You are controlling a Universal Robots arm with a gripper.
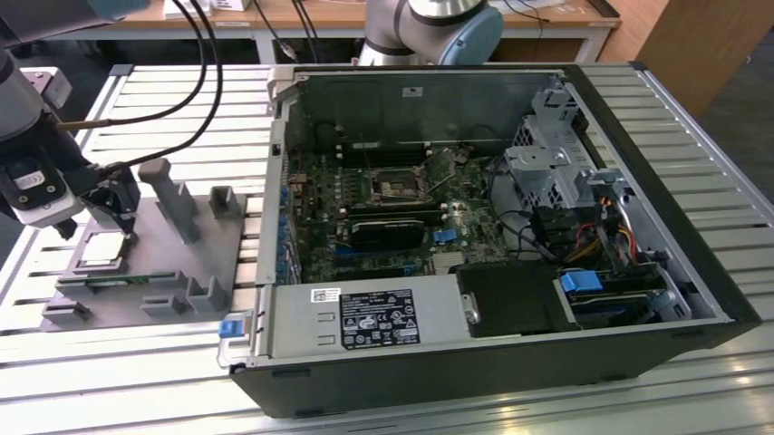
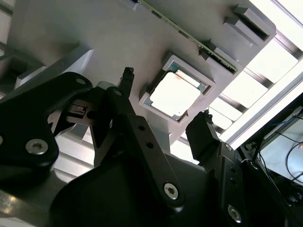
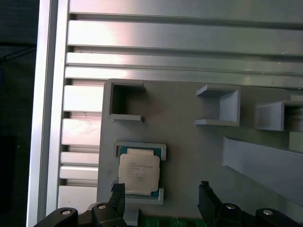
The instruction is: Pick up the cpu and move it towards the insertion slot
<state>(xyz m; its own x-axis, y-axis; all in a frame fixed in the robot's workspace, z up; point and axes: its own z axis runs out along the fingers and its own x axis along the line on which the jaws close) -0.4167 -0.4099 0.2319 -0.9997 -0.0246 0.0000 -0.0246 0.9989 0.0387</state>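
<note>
Alignment matters: our end effector (image 3: 161,187) hangs wide open and empty above the cpu (image 3: 138,172); we should centre before closing on its edges.

So the arm (image 1: 22,104) is your usual smooth grey tube, with a pale blue cap (image 1: 121,5) on the joint. Black cables (image 1: 203,82) loop down to the wrist, and there's a chunky black box (image 1: 34,186) with a white underside bolted on. The gripper (image 2: 166,93) is all matte black: flat linkage bars with rounded ends, shiny silver screws (image 2: 36,146) at the pivots, and narrow fingers (image 2: 127,78) with knobbly tips.
</note>
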